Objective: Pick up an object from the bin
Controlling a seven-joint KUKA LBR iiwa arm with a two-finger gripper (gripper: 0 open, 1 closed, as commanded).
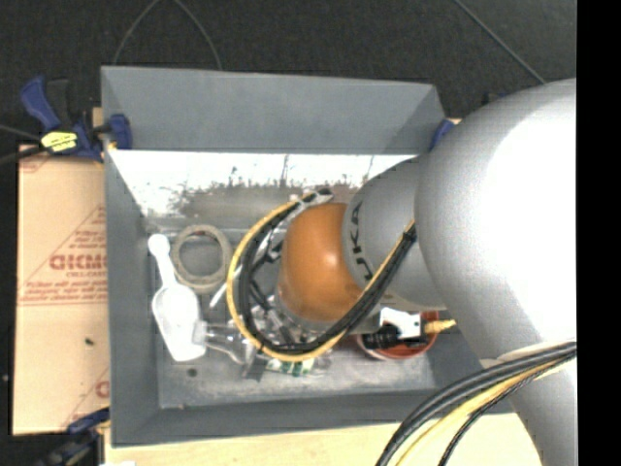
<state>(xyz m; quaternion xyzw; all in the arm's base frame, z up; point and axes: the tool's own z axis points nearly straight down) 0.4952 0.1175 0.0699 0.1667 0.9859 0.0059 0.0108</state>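
Camera view: my end effector (248, 349) sits low beside a white plastic thing (178, 318); I cannot tell whether it's open.

You can see a dark floor (320, 17) along the top and down the left side. It looks rough and speckled, like carpet. Thin pale wires (160, 3) lie on it in loose curves.
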